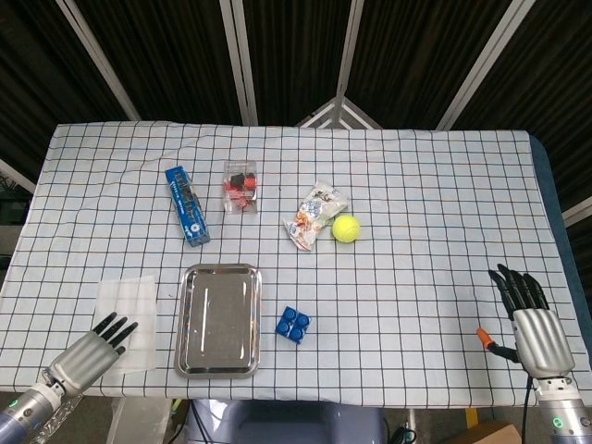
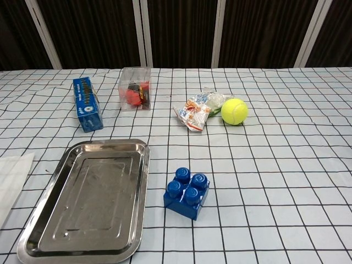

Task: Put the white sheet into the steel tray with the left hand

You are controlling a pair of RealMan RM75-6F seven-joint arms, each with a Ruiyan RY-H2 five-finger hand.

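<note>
Left hand [image 1: 91,351] at the near-left corner of the table [image 1: 416,231], palm down, fingers apart and straight, holding nothing; dark fingertips [image 1: 118,326] sit at or over the middle of the white sheet [image 1: 127,311], contact can't be told from the head view. Chest view doesn't show this hand.

White sheet lies flat on the checked cloth near the left edge, translucent, grid showing through. Long axis runs near edge to far edge, roughly parallel to the steel tray [image 1: 218,319]; slightly skewed, far end leaning a bit toward the left edge. In the chest view only its right corner shows [image 2: 12,179], just beside the tray's left rim [image 2: 33,231], not touching.

Steel tray sits right of the sheet, near the front edge, long axis also near-to-far, nothing in it.

Right hand [image 1: 535,331] at the near-right corner, fingers extended and spread, grasping nothing, held above the table's right edge; a small orange bit [image 1: 483,335] sticks out by its thumb side.

Blue brick [image 1: 293,325] just right of the tray. Mid-table toward the far side: blue box [image 1: 187,204], clear box with red pieces [image 1: 240,187], snack packet [image 1: 314,214], and yellow ball [image 1: 346,228] touching the packet
</note>
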